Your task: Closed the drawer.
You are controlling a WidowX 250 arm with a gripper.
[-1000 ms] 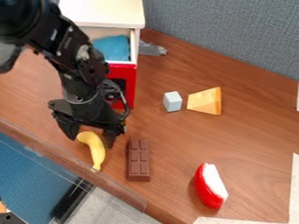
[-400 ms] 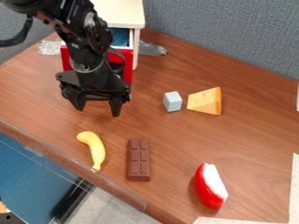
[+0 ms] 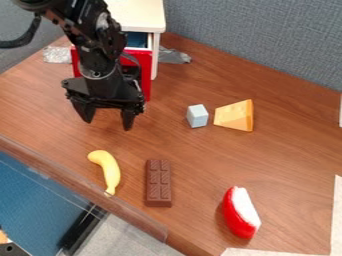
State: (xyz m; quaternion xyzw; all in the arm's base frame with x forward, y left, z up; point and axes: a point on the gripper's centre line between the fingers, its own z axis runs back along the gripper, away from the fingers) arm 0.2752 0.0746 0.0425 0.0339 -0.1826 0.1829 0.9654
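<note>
The black two-finger claw (image 3: 107,124) hangs with fingers apart above the brown wooden table (image 3: 194,165), the red-fronted drawer (image 3: 146,70) just behind it, slightly out of the white cabinet (image 3: 139,15) at the far corner, so closing likely needs a push cornerward.

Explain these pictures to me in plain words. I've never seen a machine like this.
The black machine is a robot arm. A fixed camera looks down at it and the wooden table at a slant. Its two fingers grasp things; here they are spread apart and hold nothing. Behind the arm is a white-topped cabinet whose red-fronted drawer stands partly open. On the table lie a banana, a chocolate bar, a pale block, a cheese wedge and a red-and-white piece.
</note>
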